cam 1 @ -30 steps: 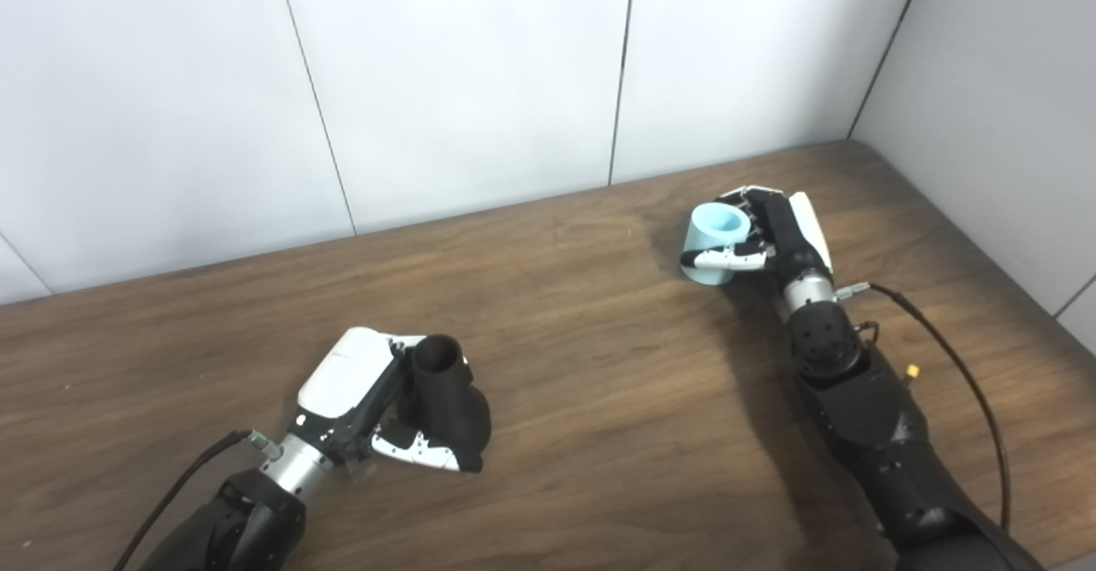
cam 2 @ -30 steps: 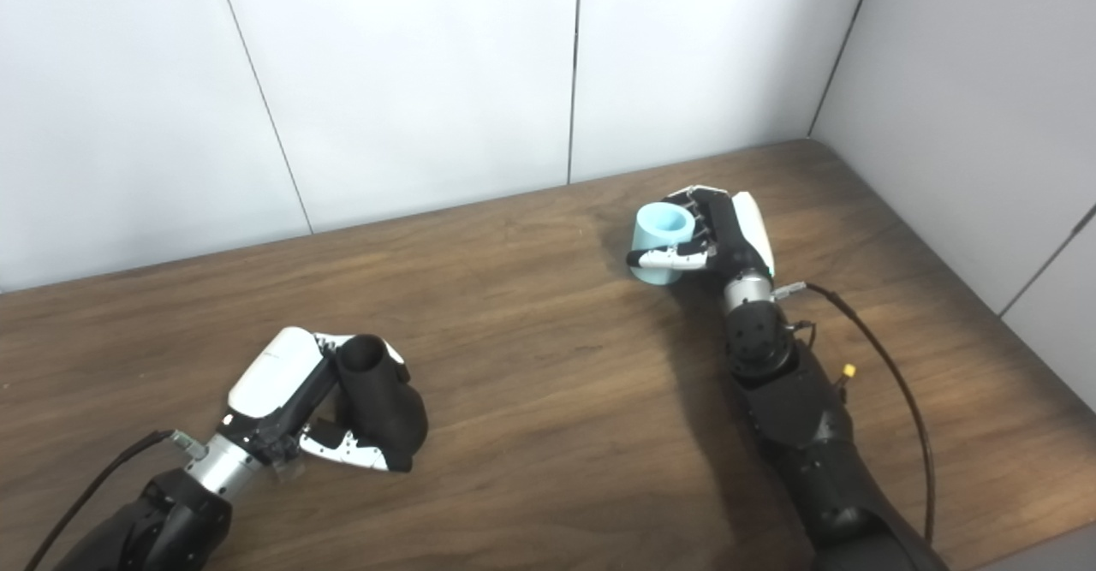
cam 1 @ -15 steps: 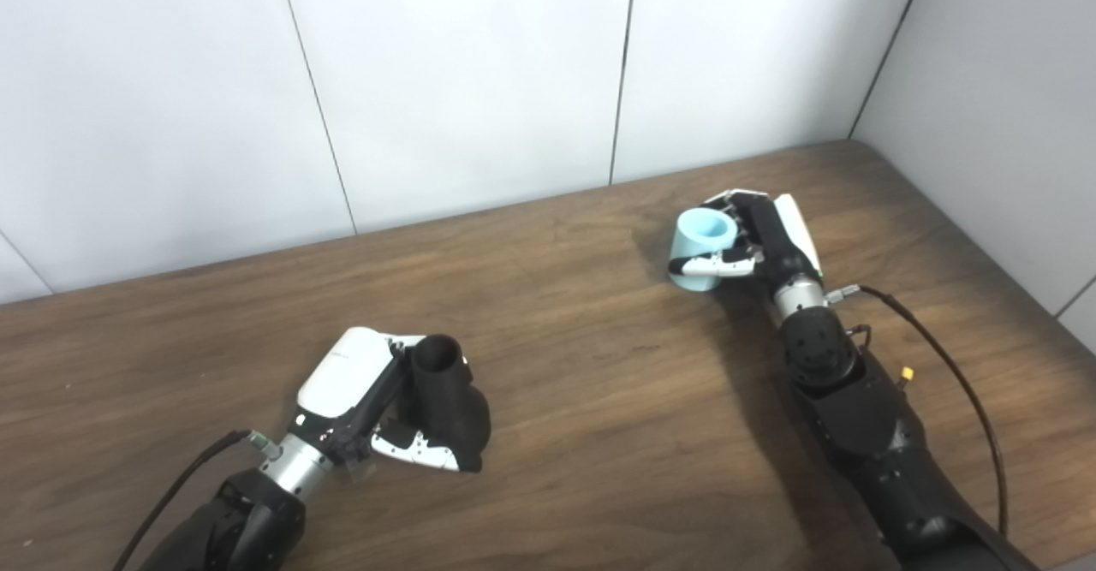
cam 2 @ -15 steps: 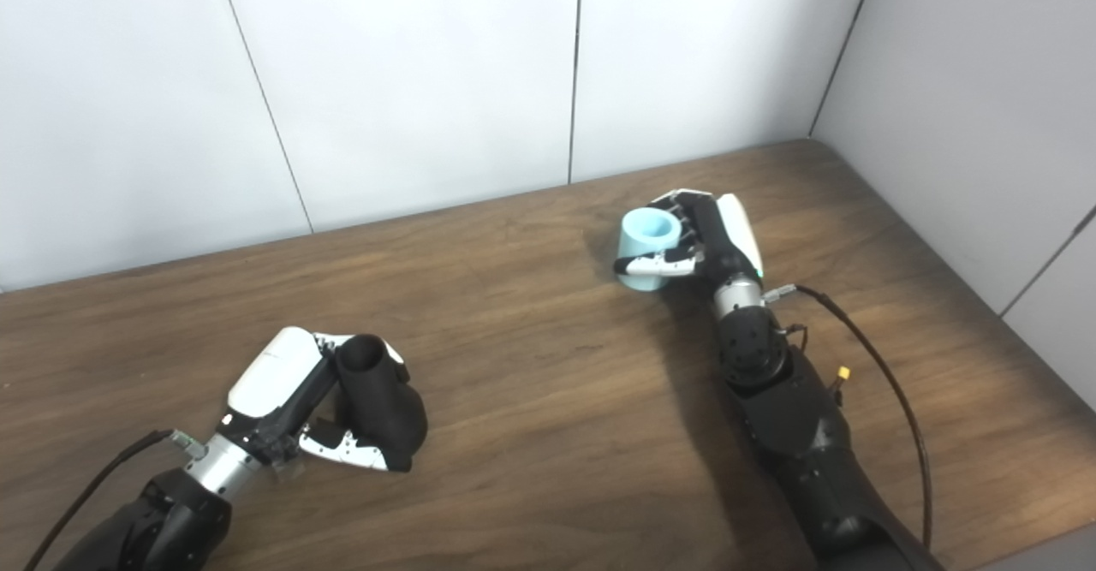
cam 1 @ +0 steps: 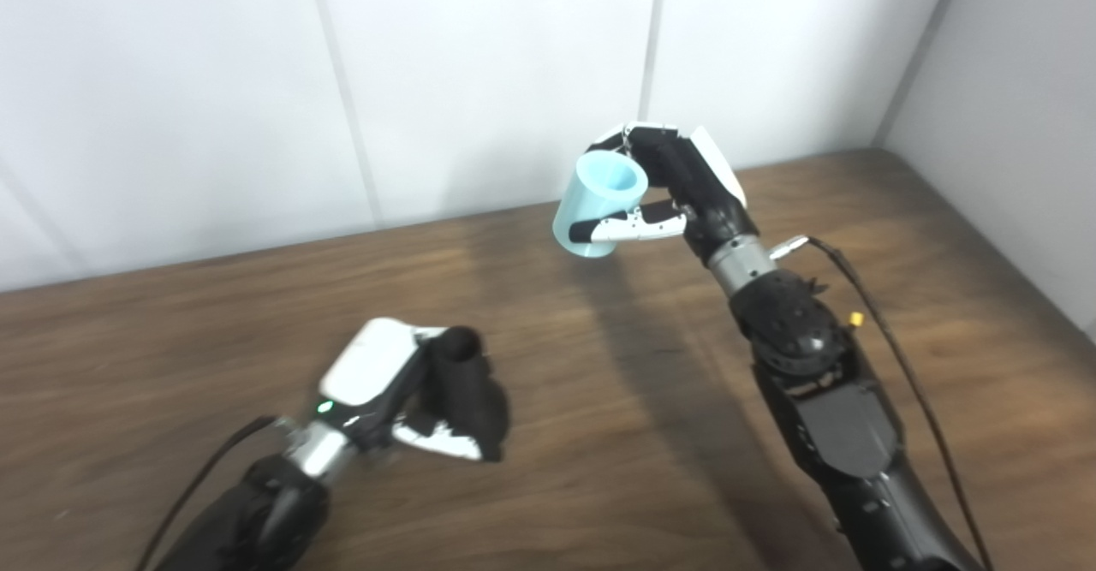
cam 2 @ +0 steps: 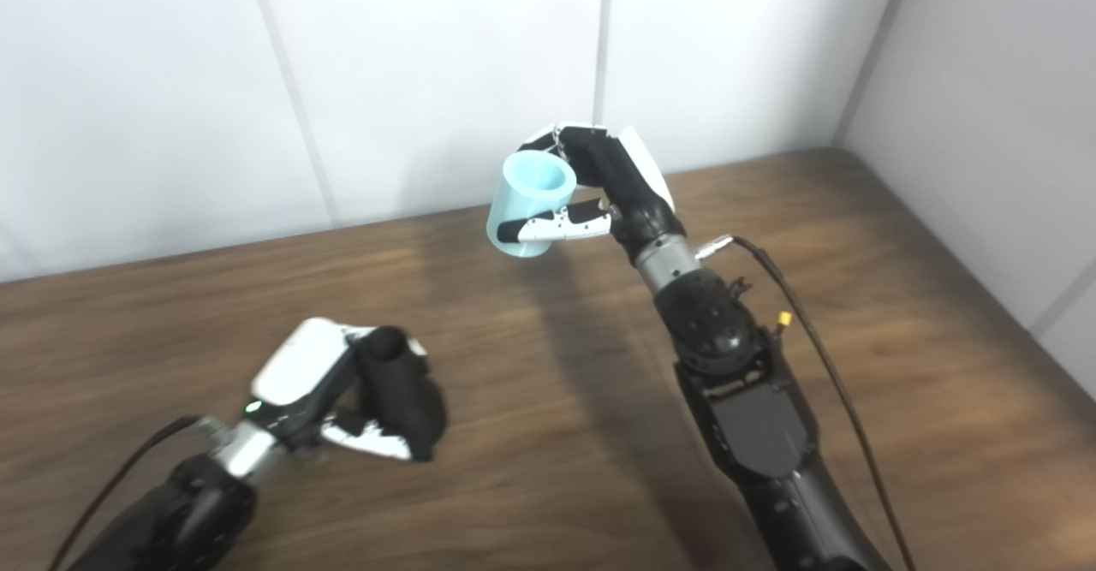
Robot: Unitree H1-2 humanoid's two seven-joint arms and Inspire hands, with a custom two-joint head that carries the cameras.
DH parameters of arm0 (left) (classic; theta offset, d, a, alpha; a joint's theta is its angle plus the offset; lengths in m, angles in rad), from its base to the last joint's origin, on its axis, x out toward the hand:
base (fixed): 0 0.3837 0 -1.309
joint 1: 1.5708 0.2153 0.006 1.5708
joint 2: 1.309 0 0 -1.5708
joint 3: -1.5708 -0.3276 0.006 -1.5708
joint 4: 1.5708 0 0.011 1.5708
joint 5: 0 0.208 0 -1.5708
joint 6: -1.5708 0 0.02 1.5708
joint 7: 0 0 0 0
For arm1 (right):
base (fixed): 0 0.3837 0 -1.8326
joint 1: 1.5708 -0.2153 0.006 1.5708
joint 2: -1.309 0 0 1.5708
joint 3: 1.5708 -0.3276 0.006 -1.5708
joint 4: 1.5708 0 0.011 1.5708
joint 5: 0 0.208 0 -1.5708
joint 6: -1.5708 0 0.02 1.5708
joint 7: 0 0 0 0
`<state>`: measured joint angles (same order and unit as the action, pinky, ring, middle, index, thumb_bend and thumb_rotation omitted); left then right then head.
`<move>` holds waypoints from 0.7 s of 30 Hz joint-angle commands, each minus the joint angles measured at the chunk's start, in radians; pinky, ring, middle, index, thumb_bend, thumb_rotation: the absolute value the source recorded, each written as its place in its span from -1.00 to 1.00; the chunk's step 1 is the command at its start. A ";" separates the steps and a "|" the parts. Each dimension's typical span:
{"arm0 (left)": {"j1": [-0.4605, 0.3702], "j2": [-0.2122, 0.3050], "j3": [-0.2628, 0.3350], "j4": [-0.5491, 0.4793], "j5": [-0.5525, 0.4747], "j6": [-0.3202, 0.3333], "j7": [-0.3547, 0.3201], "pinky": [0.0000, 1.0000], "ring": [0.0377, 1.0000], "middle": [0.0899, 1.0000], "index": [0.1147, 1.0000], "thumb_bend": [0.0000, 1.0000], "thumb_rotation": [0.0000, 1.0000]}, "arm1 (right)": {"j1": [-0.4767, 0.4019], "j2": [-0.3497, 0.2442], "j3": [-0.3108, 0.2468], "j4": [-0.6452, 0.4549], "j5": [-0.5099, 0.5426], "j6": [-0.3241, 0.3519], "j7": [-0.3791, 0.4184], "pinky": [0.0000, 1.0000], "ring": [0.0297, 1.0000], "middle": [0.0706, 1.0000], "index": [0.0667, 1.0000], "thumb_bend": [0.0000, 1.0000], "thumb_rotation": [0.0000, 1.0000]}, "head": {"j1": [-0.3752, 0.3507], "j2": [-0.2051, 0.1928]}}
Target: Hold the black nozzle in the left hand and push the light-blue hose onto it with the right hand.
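While above the table (cam 1: 599, 365), right hand (cam 1: 685, 190) closed around light-blue hose (cam 1: 597, 205); left hand (cam 1: 385, 383) wrapped on black nozzle (cam 1: 467, 387).

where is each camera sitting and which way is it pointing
Left eye view: on the robot's head, looking down and forward at the wooden table and white wall; both forearms rise from the bottom edge, the left hand on the black nozzle.
Right eye view: beside it, a little to the right, facing the same way; both arms show, the right hand holding the light-blue hose above the table.
Shared: both views show the same scene, slightly offset sideways.
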<state>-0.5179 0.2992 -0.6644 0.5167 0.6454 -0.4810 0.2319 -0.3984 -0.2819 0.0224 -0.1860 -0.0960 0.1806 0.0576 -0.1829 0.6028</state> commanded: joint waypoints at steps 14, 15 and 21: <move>0.133 -0.091 -0.055 0.203 0.089 0.016 -0.018 -0.43 -0.33 -0.24 -0.05 -0.01 -1.00 | -0.073 0.060 0.039 -0.173 0.094 0.099 0.127 -0.39 -0.21 -0.14 -0.06 0.04 -1.00 | 0.111 0.020; 0.133 -0.093 -0.053 0.198 0.087 0.020 -0.023 -0.44 -0.34 -0.23 -0.05 -0.01 -1.00 | -0.073 0.059 0.046 -0.177 0.085 0.107 0.131 -0.38 -0.20 -0.14 -0.06 0.04 -1.00 | 0.117 0.023; 0.133 -0.100 -0.053 0.185 0.088 0.035 -0.045 -0.41 -0.33 -0.21 -0.04 -0.01 -1.00 | -0.070 0.046 0.078 -0.180 0.030 0.106 0.148 -0.34 -0.17 -0.14 -0.07 0.04 -1.00 | 0.145 0.034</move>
<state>-0.5471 0.2541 -0.6502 0.5815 0.6839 -0.4806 0.2520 -0.4174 -0.2242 0.1042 -0.3085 -0.0579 0.3091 0.2012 -0.0369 0.6366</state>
